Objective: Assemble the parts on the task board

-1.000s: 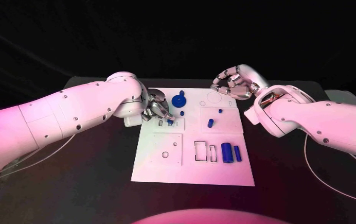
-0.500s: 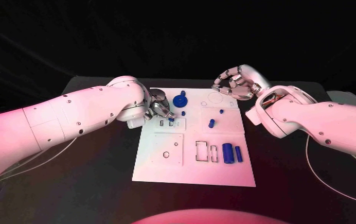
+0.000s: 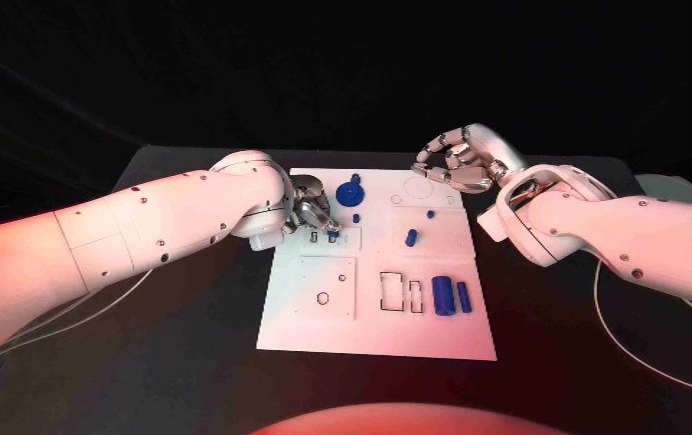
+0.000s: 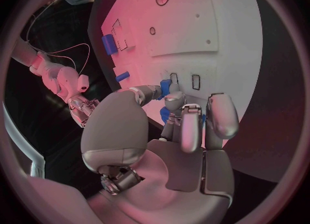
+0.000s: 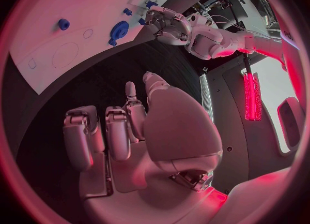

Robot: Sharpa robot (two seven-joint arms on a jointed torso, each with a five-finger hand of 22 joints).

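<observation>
Nearest the robot, on the near part of the white board (image 3: pixel 378 330), a blue cylinder (image 3: pixel 440 296) and a slimmer blue bar (image 3: pixel 462 298) lay side by side just beside two empty rectangular outlines, well apart from both hands. Further out, the left hand (image 3: pixel 310 213) was at the board's left edge, its fingers (image 4: pixel 183 123) curled down round a small blue peg (image 4: pixel 166 86) at a row of small slots; it appeared to be pinching that peg, though the contact itself was partly hidden. Just beyond the fingertips stood a blue gear (image 3: pixel 348 195), and between the two hands lay a short blue stub (image 3: pixel 410 238) and a smaller blue pin (image 3: pixel 428 217). The right hand (image 3: pixel 459 162) hovered above the board's far right corner, fingers curled inward on nothing. Judged by appearance, the parts were light, rigid, smooth plastic, liable to slip or tip; the peg would best be taken by its sides near the top so it stays upright over its slot. The gear stood close enough to the left hand to be nudged. Nothing obstructed the near cylinder and bar.
</observation>
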